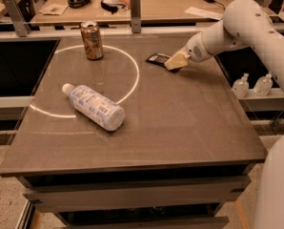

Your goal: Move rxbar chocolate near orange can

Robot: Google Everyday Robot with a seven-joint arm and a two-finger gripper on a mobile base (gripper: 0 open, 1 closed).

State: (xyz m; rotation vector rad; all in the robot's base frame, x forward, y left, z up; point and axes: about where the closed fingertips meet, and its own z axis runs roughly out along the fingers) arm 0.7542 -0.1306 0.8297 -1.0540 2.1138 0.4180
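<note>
The table (180,123) looks smooth and matt brown, with a faint sheen. The orange can (92,40) is glossy metal, and the rxbar chocolate (157,58) has a dark, shiny wrapper. The bottle (94,107) is clear plastic. The end effector (173,63), pale and matt, sits toward the table's far right corner.

The end effector (174,62), low over the far right part of the desk (180,128), hides the right end of the rxbar chocolate (156,58) and perhaps touches it. Lettering on the bar and markings on the orange can (92,41) are too small to read. The arm (256,27) runs off the right edge.
</note>
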